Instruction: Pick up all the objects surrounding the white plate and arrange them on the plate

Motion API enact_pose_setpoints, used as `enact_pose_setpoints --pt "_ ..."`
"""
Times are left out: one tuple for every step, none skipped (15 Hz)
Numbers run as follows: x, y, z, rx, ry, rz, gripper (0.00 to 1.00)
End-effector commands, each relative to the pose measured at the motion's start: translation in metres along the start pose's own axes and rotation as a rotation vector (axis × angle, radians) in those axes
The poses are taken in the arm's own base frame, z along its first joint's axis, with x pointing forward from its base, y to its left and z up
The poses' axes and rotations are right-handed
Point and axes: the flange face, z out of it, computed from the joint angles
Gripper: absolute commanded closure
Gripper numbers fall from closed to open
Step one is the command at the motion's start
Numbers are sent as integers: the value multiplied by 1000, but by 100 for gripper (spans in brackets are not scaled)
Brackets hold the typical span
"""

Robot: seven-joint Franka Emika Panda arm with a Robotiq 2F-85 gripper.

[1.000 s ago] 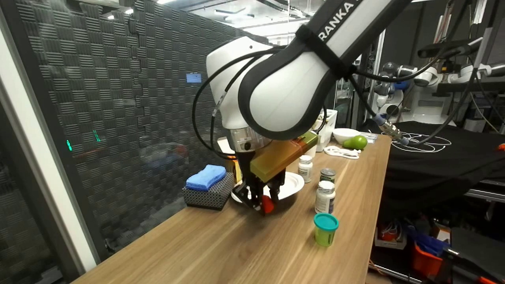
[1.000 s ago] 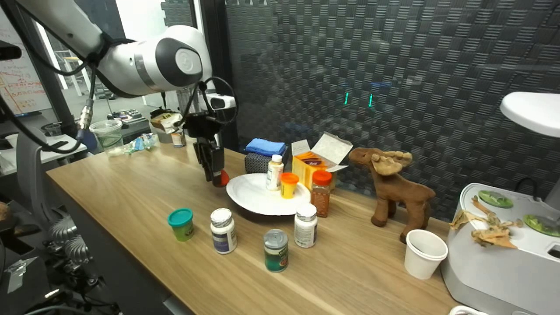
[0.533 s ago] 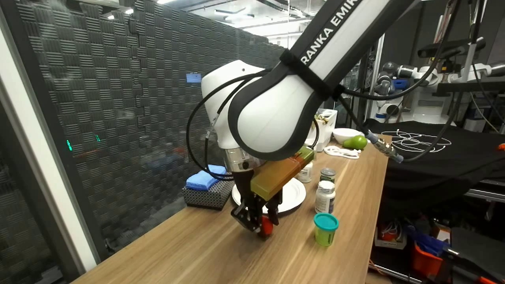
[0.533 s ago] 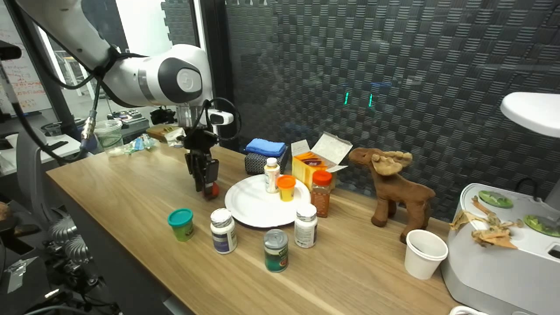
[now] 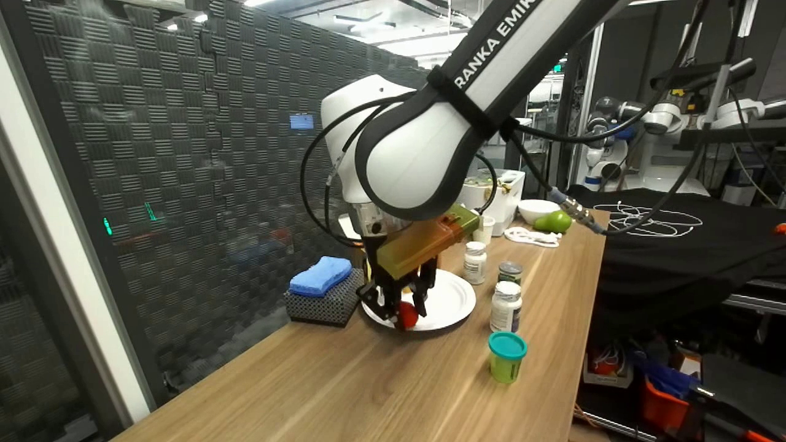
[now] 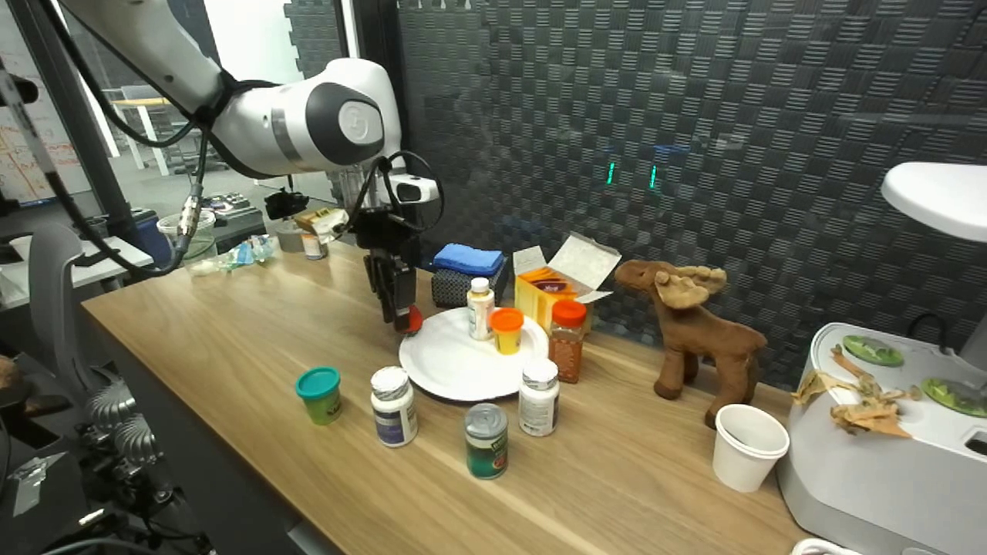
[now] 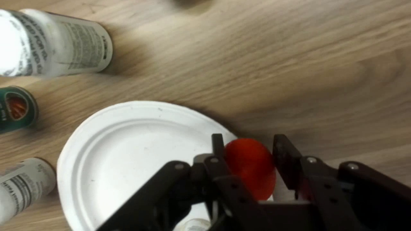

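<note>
Two down, by our count, so under halfway: the white-capped bottle (image 6: 480,314) and the orange-lidded tub (image 6: 507,333) stand on the white plate (image 6: 443,364). We've got the claw (image 7: 249,141) clamped on a small red thing (image 7: 252,170) right by the plate's rim, can't tell if it's over the edge or just outside. Five left on the table (image 6: 254,327), we'd say: teal-lidded tub (image 6: 320,395), purple-labelled bottle (image 6: 394,408), white bottle (image 6: 538,399), green can (image 6: 486,451), red-capped jar (image 6: 567,351).
</note>
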Motion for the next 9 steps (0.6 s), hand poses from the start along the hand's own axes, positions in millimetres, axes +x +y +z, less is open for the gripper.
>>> enact_pose_setpoints --pt "28 8 -3 -14 32 90 83" --pt "33 9 0 -11 31 101 83" --pt "37 10 3 -9 25 107 83" --pt "41 10 7 -11 25 113 83" --pt "45 10 10 -12 22 118 83" --pt "48 10 13 -13 21 122 83" --pt "51 9 16 -15 22 126 83" --pt "53 7 19 -19 26 126 83" --pt "55 6 22 -28 30 125 83"
